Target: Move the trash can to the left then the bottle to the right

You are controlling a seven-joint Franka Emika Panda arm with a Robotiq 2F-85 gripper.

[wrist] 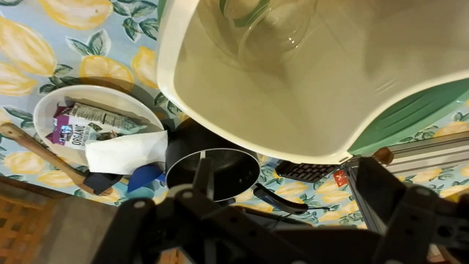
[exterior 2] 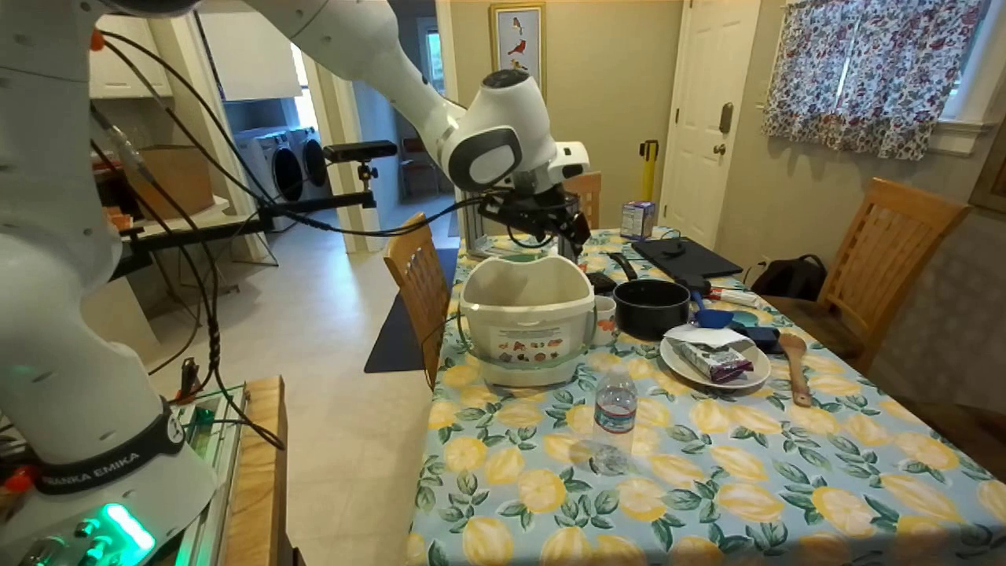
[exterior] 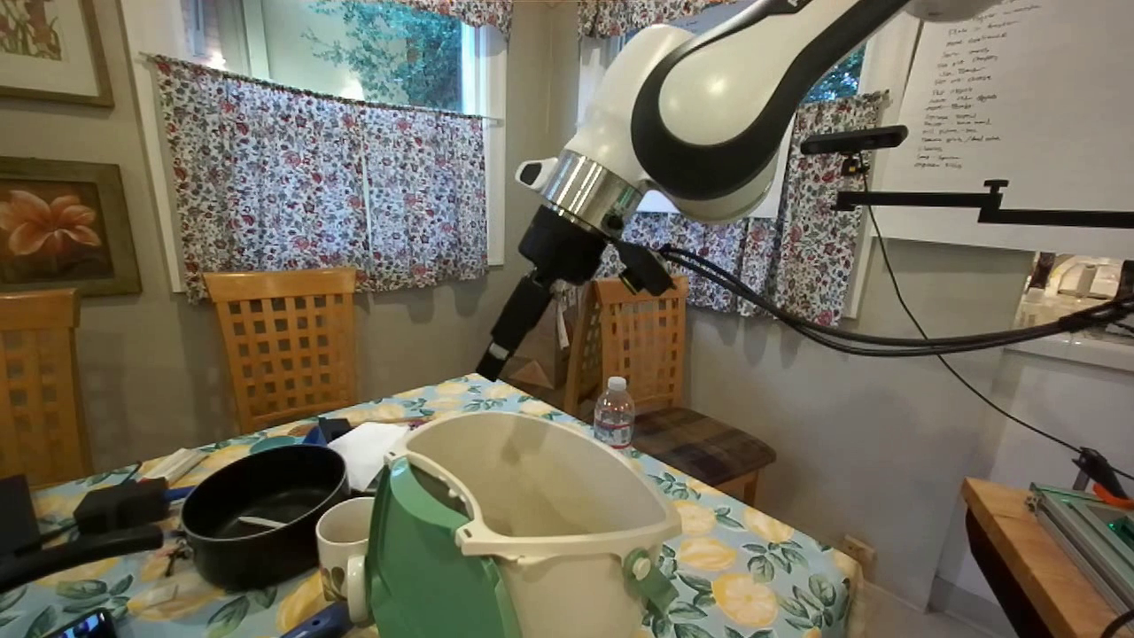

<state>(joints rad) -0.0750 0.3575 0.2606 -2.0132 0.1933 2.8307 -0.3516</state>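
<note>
mid-frame in an exterior view: one trash can [exterior 2: 525, 326], one water bottle [exterior 2: 615, 410] below, open tablecloth [exterior 2: 707, 487] to the frame's bottom edge; my claw [wrist: 285, 169] is spread.

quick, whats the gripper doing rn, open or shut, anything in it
Gripper: open, its jaws wide apart in the wrist view, holding nothing.

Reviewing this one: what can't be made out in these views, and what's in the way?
Cream-white plastic bin: base cut off by the lower edge in an exterior view.
Small clear plastic water bottle: label wording too small in both exterior views.
Round black pan: one side hidden by the bin in the wrist view.
Large white board: handwriting too small to read in an exterior view.
</note>
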